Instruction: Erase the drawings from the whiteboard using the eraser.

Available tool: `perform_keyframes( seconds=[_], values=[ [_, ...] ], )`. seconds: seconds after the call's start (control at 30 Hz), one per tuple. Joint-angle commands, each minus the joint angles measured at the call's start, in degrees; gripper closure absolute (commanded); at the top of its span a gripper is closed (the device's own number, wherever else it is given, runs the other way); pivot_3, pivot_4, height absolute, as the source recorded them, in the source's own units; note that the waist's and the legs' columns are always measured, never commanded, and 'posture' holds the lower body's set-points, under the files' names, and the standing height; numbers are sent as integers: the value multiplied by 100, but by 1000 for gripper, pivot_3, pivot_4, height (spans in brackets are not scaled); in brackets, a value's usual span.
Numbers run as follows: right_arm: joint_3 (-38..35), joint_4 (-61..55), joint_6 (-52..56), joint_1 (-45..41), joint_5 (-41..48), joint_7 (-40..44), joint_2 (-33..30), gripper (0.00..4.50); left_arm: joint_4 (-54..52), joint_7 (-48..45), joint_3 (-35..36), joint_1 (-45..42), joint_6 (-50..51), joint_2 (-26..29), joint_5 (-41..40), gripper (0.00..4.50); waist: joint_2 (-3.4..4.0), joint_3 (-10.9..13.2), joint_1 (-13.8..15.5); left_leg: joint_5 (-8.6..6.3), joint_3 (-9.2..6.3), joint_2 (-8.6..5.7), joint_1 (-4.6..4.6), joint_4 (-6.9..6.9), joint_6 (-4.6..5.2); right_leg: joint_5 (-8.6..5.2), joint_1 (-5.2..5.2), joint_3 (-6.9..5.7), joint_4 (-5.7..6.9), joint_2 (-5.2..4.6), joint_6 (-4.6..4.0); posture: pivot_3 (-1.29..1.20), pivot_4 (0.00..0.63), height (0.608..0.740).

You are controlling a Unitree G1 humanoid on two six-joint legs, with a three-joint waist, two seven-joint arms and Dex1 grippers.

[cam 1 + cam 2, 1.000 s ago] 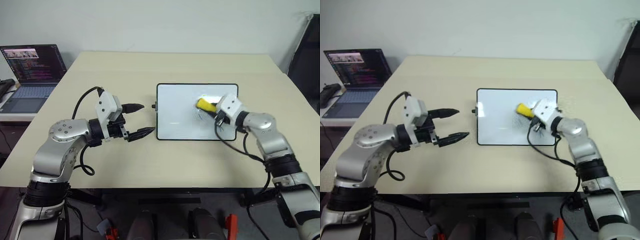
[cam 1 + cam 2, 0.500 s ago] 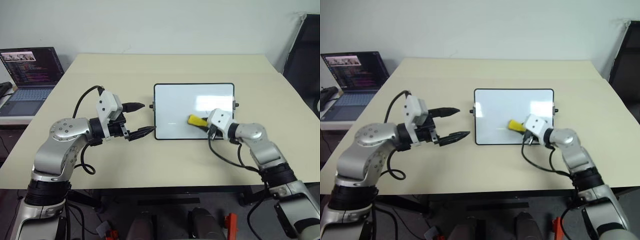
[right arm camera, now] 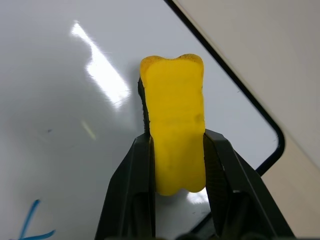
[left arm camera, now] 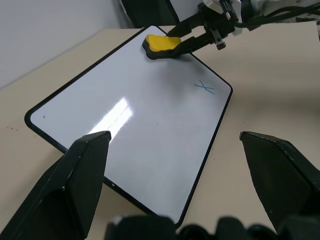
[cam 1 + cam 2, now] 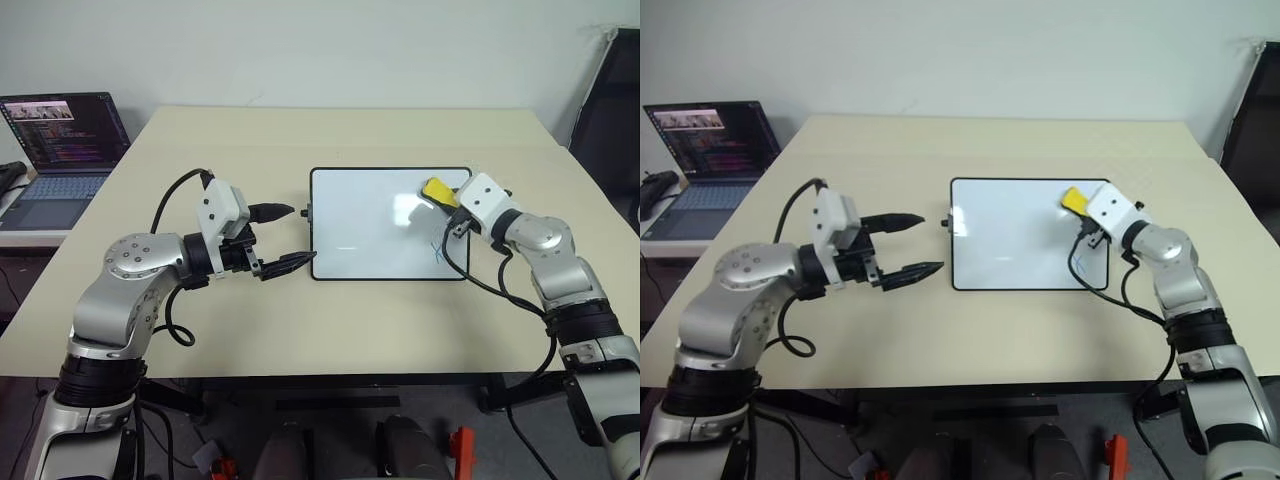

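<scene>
Worktop (image 5: 300, 330): pale beige, with the whiteboard lying flat right of centre.
Whiteboard (image 5: 370, 235): glossy white, thin black frame, rounded corners, a small dark knob on its left short side; long edges run left to right.
Drawings (image 4: 204, 87): a small blue X near the board's near right corner; in the right wrist view a bit of blue stroke (image 3: 31, 227) shows at the picture's edge. Only a few tiny specks besides can be made out on the white surface.
Eraser (image 5: 438, 191): yellow block at the board's far right corner, lying on or just over the surface; contact cannot be told for sure.
Right hand (image 3: 175, 165): two black fingers (image 3: 134, 180) clamped on the eraser's long sides, the block sticking out past the tips; the hand reaches in from the board's right edge, pointing left.
Left hand (image 5: 284, 238): fingers spread wide apart, holding nothing, hovering just beside the board's left short edge; whether the near fingertip touches the frame cannot be told.
Laptop (image 5: 62, 150): open, screen lit, on a separate surface far left, well apart from the board.
</scene>
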Motion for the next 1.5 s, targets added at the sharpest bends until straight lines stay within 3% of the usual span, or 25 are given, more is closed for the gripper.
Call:
perform_keyframes(
  seconds=[0.03, 0.2, 0.33, 0.43, 0.57, 0.77, 1.5],
  values=[
    [92, -246, 184, 194, -30, 178, 28, 3541, 49, -36, 2, -169, -169, -20, 31, 0, 0, 0, -5, 0, 0, 0, 0, -1, 0, 0, -1, 0, -1, 0, 0, 0, 150, 740],
    [-64, -1164, 524, 411, 424, 551, 92, 3541, 141, -62, -62, -289, -206, -76, 33, 0, -1, 3, -19, 0, -2, 2, -8, -8, 0, 0, -11, -4, 0, 1, 2, 0, 150, 740],
    [-981, -2024, 1134, 366, 1287, 897, -334, 3541, 178, -135, 4, -231, -254, 17, 41, 0, 23, 21, 1, -1, -5, -2, -64, -10, 0, 11, -58, -5, 0, -1, 25, 0, 150, 740],
    [-1513, -2681, 1758, 760, 1853, 1559, -1123, 3541, 205, -197, 91, -153, -263, 163, 76, 0, 23, 21, 86, -1, -4, -7, -124, -7, 0, 28, -123, -5, 8, -6, 7, 0, 150, 740],
    [-2229, -3006, 1944, 1773, 2157, 2385, -2228, 3541, 309, -261, 193, -151, -310, 370, 93, 0, 17, 20, 142, -8, -20, -3, -131, -24, -1, 17, -124, -26, -12, -4, -1, 0, 150, 740],
    [-2744, -2904, 1703, 2699, 2219, 3002, -2971, 3541, 332, -334, 234, -108, -351, 488, 96, 0, 21, 22, 72, -9, 2, 0, -140, -23, 0, 23, -122, -13, -48, -4, 10, 0, 150, 740],
    [-2504, -2767, 1608, 2572, 2209, 2767, -2834, 3541, 227, -373, 156, -139, -250, 443, 55, 0, 21, 22, 96, -9, 6, 1, -139, -14, -1, 36, -118, -7, -50, -2, 17, 0, 150, 740]
  ],
)
